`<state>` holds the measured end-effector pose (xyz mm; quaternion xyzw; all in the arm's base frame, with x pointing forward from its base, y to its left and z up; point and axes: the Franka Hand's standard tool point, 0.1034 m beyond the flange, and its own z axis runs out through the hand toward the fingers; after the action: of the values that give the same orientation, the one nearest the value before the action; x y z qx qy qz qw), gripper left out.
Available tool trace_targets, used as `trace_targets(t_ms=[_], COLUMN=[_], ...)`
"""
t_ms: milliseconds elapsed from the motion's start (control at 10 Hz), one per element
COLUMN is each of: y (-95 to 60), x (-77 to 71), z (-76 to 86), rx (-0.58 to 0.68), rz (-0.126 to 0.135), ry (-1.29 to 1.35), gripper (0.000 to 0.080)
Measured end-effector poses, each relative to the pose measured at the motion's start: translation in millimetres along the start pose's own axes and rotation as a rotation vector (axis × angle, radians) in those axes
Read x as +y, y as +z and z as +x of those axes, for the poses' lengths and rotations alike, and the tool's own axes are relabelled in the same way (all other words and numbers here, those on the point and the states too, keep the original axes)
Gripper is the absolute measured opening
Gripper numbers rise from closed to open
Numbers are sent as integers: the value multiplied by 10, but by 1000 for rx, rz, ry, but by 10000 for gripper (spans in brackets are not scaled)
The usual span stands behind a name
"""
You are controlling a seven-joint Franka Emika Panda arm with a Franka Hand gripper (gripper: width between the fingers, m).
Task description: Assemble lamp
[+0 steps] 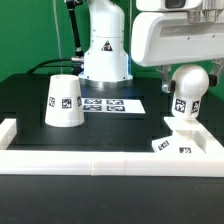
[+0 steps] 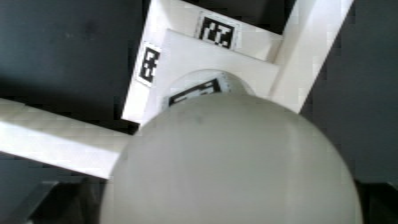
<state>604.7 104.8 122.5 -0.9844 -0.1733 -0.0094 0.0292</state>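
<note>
Bulb [image 2: 222, 160] fills my wrist cam, standing on the base [image 1: 175, 140] at the exterior view's near right, shade [image 1: 63, 103] well apart to that view's left; my gripper [image 1: 180, 68] sits at bulb top, open, so if stem isn't seated & I pull off skewed, bulb prob topples.

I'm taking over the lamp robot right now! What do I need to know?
Gripper: right above the bulb; it is open.
Bulb: upright on the base, at the exterior view's right.
Shade: standing alone on the table at the exterior view's left, beside the marker board.
Done: the bulb looks set on the base.
Left: put the shade over the bulb.
</note>
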Motion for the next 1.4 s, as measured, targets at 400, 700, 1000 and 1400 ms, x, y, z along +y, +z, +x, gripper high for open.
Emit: trace_targets(t_ms=[400,700,1000,1400], y=[6,6,-7,-14], x=[-2,-6,0,4], z=[-5,-4,3,-1], rx=[-1,-1,4,4], rz=[1,2,1,-4], ry=[21,93,397,762], gripper=[577,577,577,579])
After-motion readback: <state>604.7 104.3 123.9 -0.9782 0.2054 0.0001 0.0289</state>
